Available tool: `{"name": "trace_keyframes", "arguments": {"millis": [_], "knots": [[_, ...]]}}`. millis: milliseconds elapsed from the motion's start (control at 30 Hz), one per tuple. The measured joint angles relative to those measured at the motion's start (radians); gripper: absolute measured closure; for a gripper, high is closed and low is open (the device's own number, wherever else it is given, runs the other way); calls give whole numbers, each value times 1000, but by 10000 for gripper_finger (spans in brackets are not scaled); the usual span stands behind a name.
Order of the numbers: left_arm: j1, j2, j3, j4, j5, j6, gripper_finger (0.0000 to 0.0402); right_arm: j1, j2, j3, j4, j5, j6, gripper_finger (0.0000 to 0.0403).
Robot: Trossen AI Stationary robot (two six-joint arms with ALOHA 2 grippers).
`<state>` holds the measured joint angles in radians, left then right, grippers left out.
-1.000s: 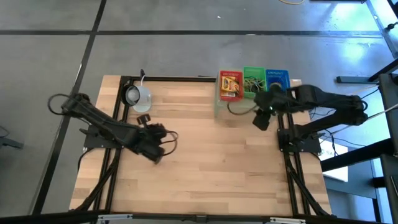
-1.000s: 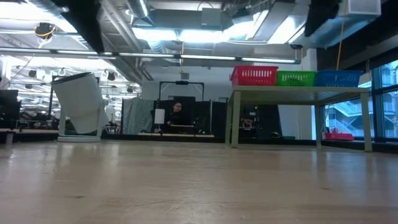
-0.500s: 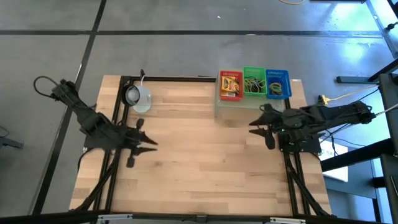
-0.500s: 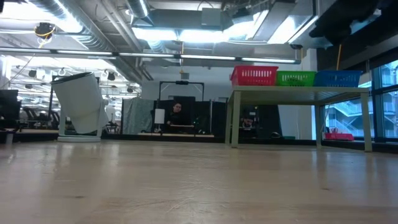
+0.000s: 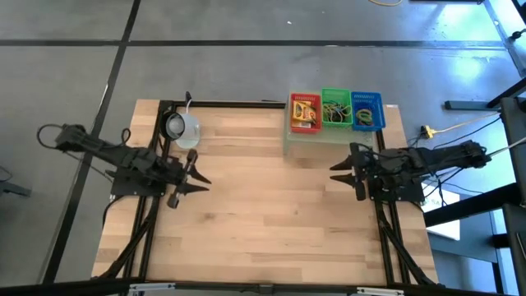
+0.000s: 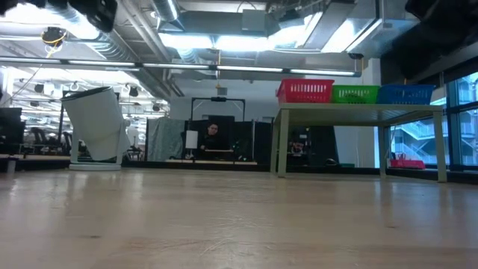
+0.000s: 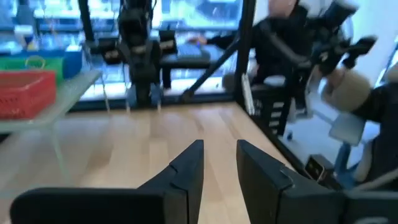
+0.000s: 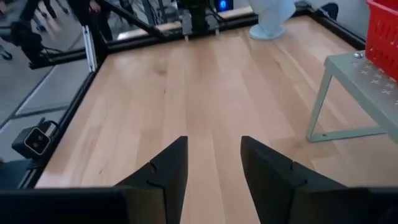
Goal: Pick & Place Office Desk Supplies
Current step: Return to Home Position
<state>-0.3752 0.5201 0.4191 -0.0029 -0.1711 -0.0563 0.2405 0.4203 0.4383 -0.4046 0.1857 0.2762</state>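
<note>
While both arms wait, table [image 5: 271, 226]: wood planks.
Room: seated person [image 6: 213, 137].
Shelf [image 6: 358, 110], far right: 3 bins [image 5: 334, 110].
Left gripper [image 7: 219, 147], right gripper [image 8: 214, 140]: fingers parted.

Open table [image 5: 271, 222] middle, stand [image 5: 308, 144] far edge

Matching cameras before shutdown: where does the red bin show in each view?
High view: red bin, right of centre, at the table's far edge.
Low view: right of centre, up on the shelf.
Left wrist view: left edge.
Right wrist view: upper right corner.
Shared landmark: the pale green shelf under it.
</note>
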Motion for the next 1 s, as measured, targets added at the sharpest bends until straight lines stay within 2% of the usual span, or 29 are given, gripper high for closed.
{"name": "trace_keyframes", "arguments": {"millis": [167, 367, 633, 1000], "knots": [[158, -66, -128, 181, 241, 26, 313, 0, -55, -80, 91, -3, -23, 253], [353, -79, -196, 265, 394, -8, 313, 0, -77, -133, 140, -3, -30, 253], [528, -78, -201, 174, 404, -80, 313, -1, -77, -184, 175, 6, -22, 253], [518, -75, -201, 156, 365, -130, 313, -1, -77, -364, 436, 6, -22, 253]]}}
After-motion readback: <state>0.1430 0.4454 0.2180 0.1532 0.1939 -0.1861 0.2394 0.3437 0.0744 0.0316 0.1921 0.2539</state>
